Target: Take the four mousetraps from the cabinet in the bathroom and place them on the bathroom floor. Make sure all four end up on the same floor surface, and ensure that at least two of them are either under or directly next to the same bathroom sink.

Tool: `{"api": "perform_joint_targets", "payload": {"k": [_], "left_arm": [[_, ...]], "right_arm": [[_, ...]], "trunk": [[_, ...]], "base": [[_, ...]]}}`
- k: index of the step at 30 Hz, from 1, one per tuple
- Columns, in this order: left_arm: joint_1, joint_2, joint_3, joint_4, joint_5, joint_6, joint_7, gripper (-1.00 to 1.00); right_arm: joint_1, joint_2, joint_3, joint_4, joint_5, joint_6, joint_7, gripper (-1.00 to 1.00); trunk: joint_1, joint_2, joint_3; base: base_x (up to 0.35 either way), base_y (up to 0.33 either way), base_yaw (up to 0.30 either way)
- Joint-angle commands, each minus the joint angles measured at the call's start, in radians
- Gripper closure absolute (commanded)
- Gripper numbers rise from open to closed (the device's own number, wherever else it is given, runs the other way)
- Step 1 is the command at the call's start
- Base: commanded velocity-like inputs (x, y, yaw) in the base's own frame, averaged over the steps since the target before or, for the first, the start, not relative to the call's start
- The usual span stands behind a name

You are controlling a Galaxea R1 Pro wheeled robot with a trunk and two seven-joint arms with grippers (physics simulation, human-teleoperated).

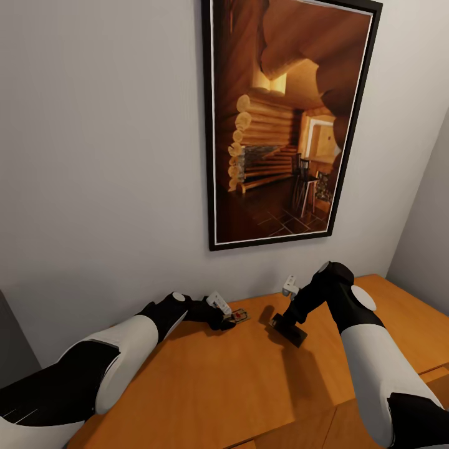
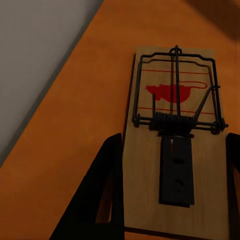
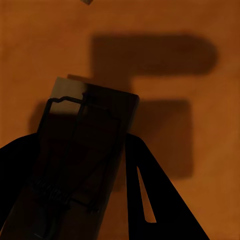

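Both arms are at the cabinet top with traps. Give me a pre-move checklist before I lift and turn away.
1. Left gripper straddles a mousetrap lying on the cabinet top: ok.
2. Left fingers actually clamped: cannot tell.
3. Right gripper holds the second mousetrap: ok.
4. Second mousetrap clear of the top, shadow below: ok.
5. Remaining two traps located: cannot tell.
6. Framed picture clear of both arms: ok.

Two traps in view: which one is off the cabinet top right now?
The mousetrap in the right claw: it hangs tilted above the cabinet, casting a shadow there. The other mousetrap lies flat on the wood between the left claw's fingers.
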Motion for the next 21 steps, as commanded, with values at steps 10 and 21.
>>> {"api": "perform_joint_targets", "payload": {"k": [10,21], "left_arm": [[0.0,0.0,-0.024,0.0,-0.004,0.0,-0.001,1.0],[0.0,0.0,-0.025,-0.001,-0.005,0.0,0.0,1.0]], "right_arm": [[-0.001,0.0,-0.001,-0.001,0.005,0.011,0.007,1.0],[-0.001,0.0,-0.001,-0.001,0.005,0.011,0.007,1.0]], "trunk": [[-0.011,0.02,0.008],[-0.054,0.097,0.042]], "base": [[0.0,0.0,0.0],[0.0,0.0,0.0]]}}
